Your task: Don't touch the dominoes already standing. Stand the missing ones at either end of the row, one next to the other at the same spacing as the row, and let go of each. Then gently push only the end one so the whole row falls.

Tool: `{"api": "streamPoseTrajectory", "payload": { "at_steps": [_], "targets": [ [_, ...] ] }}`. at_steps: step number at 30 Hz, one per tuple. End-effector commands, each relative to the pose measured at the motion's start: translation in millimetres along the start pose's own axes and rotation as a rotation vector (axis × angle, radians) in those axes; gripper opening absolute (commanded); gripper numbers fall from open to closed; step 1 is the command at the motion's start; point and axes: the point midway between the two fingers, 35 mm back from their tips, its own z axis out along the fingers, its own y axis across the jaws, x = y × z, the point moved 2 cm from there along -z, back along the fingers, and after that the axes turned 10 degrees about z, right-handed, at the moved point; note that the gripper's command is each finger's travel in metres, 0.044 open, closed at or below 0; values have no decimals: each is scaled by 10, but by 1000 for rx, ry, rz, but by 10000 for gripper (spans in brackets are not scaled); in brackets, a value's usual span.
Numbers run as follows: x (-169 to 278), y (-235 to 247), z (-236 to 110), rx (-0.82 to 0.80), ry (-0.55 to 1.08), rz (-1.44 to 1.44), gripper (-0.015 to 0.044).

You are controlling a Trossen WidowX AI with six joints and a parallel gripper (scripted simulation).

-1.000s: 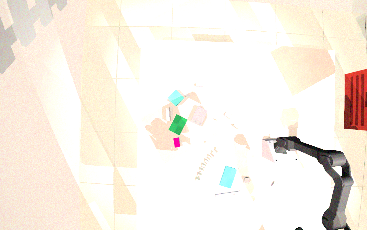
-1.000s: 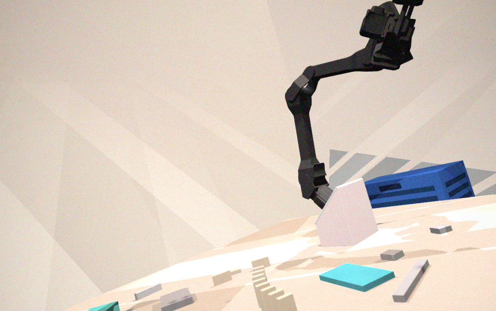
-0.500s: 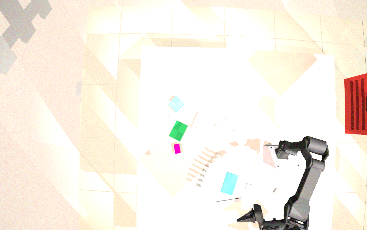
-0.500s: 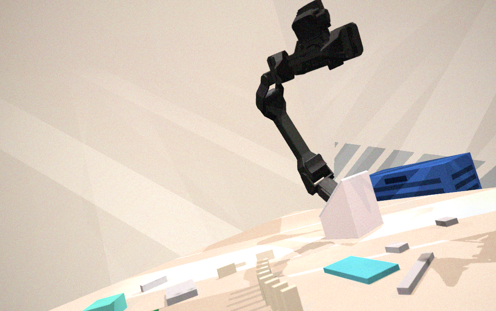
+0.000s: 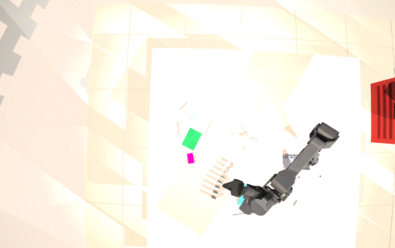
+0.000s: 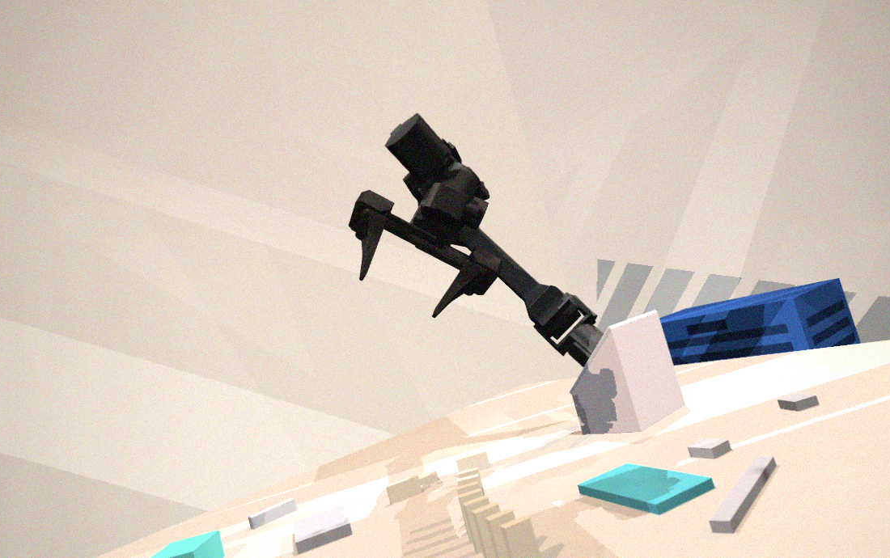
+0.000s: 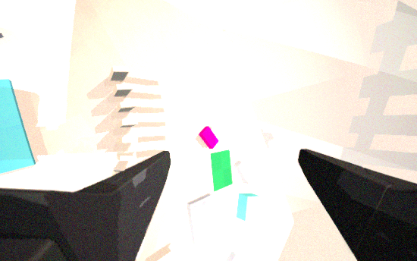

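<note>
A row of several standing tan dominoes (image 5: pixel 218 180) (image 6: pixel 486 509) (image 7: pixel 123 110) runs across the white table (image 5: pixel 316 92). My gripper (image 5: pixel 229 188) (image 6: pixel 400 294) (image 7: pixel 233 155) is open and empty. It hangs high above the table, close to the near end of the row. In the wrist view the row lies left of the left finger. Small grey slabs (image 6: pixel 322 530) (image 6: pixel 709 448) lie flat on the table, apart from the row. The bright light washes out much of the table top.
A cyan plate (image 6: pixel 646 485) (image 7: pixel 0 125) lies beside the row, mostly under the arm in the top view. A green block (image 5: pixel 191 138) (image 7: pixel 221 171) and a magenta block (image 5: pixel 190 157) (image 7: pixel 208 137) lie beyond it. A long grey bar (image 6: pixel 740 495) lies flat. The white wedge base (image 6: pixel 625 381) and a red-blue crate (image 5: pixel 393 110) (image 6: pixel 760 329) stand behind.
</note>
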Motion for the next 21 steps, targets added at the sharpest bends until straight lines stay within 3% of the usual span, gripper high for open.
{"api": "streamPoseTrajectory", "payload": {
  "at_steps": [1,11,21],
  "targets": [
    [658,-47,275,-124,106,-298,440],
    [2049,9,490,-486,169,-861,440],
    [3229,337,219,-882,-43,-1304,440]
  ]
}}
